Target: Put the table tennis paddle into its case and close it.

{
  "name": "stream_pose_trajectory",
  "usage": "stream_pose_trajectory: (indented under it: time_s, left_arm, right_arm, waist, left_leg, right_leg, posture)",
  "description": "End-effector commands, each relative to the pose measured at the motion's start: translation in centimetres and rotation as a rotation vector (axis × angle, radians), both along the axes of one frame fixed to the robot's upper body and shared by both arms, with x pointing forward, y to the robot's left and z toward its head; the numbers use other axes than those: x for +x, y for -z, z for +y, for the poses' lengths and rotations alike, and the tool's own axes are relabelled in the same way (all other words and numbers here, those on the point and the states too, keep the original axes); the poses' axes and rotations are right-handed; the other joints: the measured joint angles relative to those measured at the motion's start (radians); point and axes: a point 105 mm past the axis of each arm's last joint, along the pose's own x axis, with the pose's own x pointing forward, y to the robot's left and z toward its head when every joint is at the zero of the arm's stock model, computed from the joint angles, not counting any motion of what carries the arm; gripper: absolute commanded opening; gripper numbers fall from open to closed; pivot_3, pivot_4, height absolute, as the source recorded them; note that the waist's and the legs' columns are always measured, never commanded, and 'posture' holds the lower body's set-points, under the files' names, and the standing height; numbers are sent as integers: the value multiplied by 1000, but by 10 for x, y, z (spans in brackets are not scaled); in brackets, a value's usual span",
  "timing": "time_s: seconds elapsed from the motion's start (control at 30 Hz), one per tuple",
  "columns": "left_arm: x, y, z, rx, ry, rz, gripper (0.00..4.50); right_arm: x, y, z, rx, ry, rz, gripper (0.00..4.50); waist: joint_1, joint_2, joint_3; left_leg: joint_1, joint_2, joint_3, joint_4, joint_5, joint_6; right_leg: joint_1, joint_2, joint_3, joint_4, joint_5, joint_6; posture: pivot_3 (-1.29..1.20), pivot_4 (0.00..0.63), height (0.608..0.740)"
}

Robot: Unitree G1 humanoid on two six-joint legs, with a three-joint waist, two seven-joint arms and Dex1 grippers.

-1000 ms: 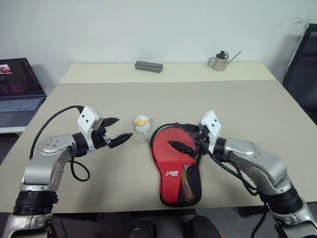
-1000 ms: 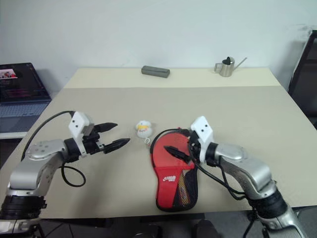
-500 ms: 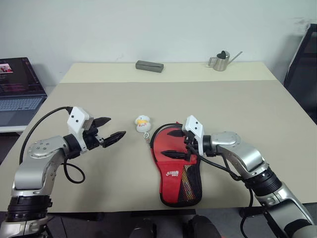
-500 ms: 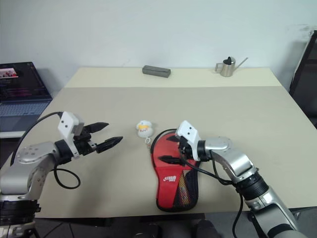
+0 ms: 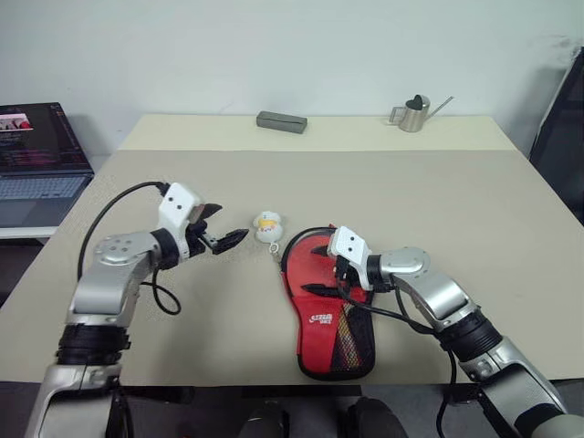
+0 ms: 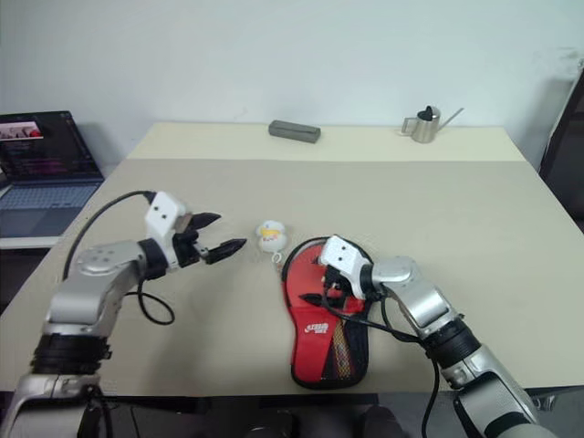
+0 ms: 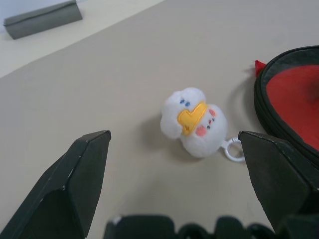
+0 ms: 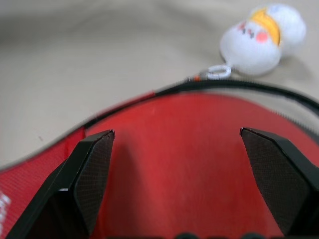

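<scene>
My right gripper (image 5: 318,268) hangs low over the round head of the case (image 5: 330,310), its two black fingers (image 8: 87,174) spread wide apart with nothing between them; whether the tips touch the red surface beneath them I cannot tell. In my right wrist view that red surface runs under both fingers, bordered by the black zipper edge.

My left gripper (image 5: 222,239) hovers above the table (image 5: 456,201), jaws likewise wide apart and empty, pointing toward the charm (image 5: 267,225). That small white-and-yellow plush lies on the table just beside the case's top rim, joined to it by a little white ring.

The case lies open near the table's front edge, round end away from me, narrow end with its mesh pocket toward me. The table tennis paddle (image 5: 315,297) appears to lie inside it, red face up, though I cannot cleanly separate its rubber from the red lining.

Farther off, a grey rectangular box (image 5: 281,120) and a small metal watering can (image 5: 415,113) stand along the far edge. A laptop (image 5: 41,151) sits open off to my left.
</scene>
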Motion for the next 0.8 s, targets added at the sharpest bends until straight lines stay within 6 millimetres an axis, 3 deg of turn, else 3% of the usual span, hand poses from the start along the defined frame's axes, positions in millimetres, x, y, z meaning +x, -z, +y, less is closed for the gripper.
stream_pose_trajectory:
  time_s: [0.03, 0.37, 0.57, 0.8]
  left_arm:
    - [18, -10, -17, -9, 14, -31, 4500]
    - [51, 19, -45, -35, 15, 68, 4500]
    - [56, 37, -46, -65, -1, 131, 4500]
    - [47, 56, -57, -70, 48, 211, 4500]
  right_arm:
    - [-2, -3, 4, 16, -12, -27, 4388]
    - [0, -5, 11, 39, 17, -39, 4388]
    - [-2, -6, 12, 53, 26, -41, 4388]
    - [-4, -7, 17, 59, 24, -41, 4388]
  waist:
    - [0, 0, 0]
    - [-14, -1, 0]
    - [-17, -1, 0]
    - [-19, -1, 0]
  left_leg:
    - [0, 0, 0, 0, 0, 0]
    - [0, 0, 0, 1, 2, -3]
    - [0, 0, -1, 1, 2, -3]
    - [0, 0, -1, 1, 2, -3]
  right_leg:
    - [0, 0, 0, 0, 0, 0]
    - [0, 1, 0, 1, 0, 0]
    - [0, 1, 0, 1, 0, 0]
    - [0, 1, 0, 1, 0, 0]
  posture:
    - [0, 150, 740]
    - [0, 150, 740]
    - [0, 150, 740]
    - [0, 150, 740]
